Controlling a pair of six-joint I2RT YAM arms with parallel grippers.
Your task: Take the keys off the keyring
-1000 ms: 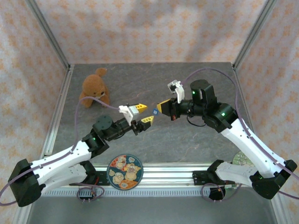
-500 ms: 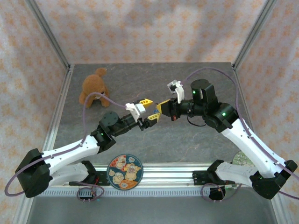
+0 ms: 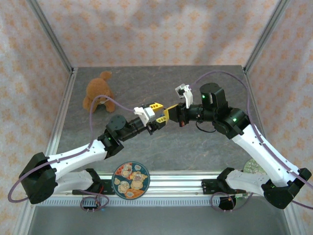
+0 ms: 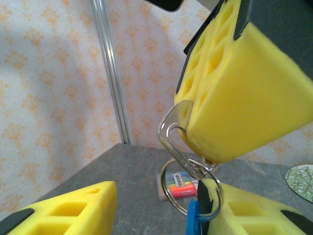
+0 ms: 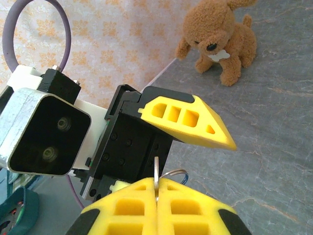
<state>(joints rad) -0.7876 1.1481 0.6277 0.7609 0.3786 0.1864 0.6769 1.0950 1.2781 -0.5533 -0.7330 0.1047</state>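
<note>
Right tool is pinched shut on the silver clasp of the keyring, holding it in the air to the right of the plush dog, above the desk. Left tool meets it there with its fingers apart, the ring and a blue tag lying against one of them. Single keys cannot be made out.
</note>
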